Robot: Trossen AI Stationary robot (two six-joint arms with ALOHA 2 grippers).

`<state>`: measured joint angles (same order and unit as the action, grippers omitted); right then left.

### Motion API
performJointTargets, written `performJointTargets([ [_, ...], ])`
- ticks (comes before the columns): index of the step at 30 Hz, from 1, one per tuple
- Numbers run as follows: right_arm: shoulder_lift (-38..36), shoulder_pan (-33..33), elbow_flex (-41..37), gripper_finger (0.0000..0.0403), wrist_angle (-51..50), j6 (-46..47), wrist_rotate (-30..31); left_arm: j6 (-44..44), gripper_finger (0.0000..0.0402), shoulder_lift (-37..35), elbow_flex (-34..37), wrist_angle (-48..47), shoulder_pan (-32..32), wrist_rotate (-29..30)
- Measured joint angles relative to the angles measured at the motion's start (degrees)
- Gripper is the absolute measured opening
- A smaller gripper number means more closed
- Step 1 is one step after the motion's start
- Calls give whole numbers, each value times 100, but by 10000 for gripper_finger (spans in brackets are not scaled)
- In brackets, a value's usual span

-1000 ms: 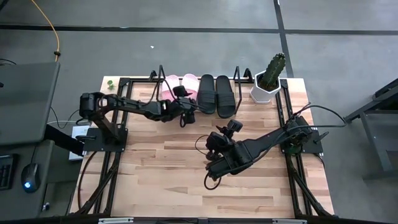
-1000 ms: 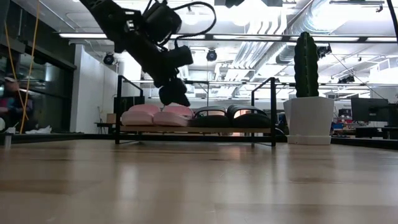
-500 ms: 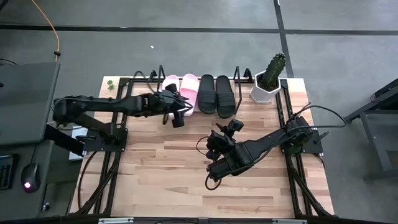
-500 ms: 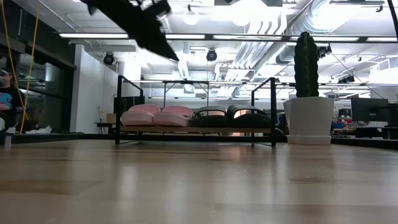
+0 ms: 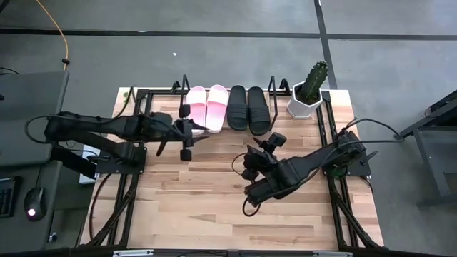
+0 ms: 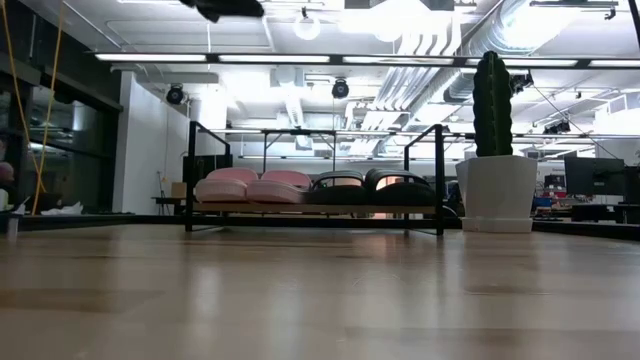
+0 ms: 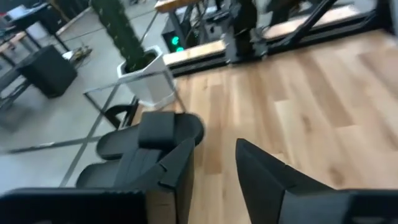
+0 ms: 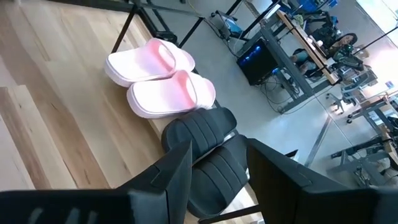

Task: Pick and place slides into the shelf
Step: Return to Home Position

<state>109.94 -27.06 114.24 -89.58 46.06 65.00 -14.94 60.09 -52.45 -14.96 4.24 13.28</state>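
Observation:
Two pale pink slides and two black slides lie side by side, soles down, on the shelf at the table's far edge. The low view shows them in a row on the shelf's board. My left gripper hovers open above the table, near and to the left of the pink slides, nothing between its fingers. My right gripper waits open over the table's middle, its wrist view looking at the slides.
A white pot with a cactus stands at the shelf's right end. Black metal frames run along both table sides beside the arm bases. Bare wooden table lies between the shelf and the near edge.
My left gripper has drawn back from over the pink slides, moving up and toward the table's left and near edges. In the low view it has risen out of the picture. Both pink slides now show uncovered on the shelf.

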Motion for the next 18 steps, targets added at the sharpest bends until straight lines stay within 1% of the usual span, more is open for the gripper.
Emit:
performJointTargets([
  [7,-449,-198,0,146,-44,-59,116,196,74,-337,2,-98,-614,1],
  [14,-826,-554,0,146,-42,-302,108,188,40,-618,2,-76,-1311,0],
  [18,-1051,-778,0,146,-44,-419,101,186,23,-767,2,-94,-1557,2],
])
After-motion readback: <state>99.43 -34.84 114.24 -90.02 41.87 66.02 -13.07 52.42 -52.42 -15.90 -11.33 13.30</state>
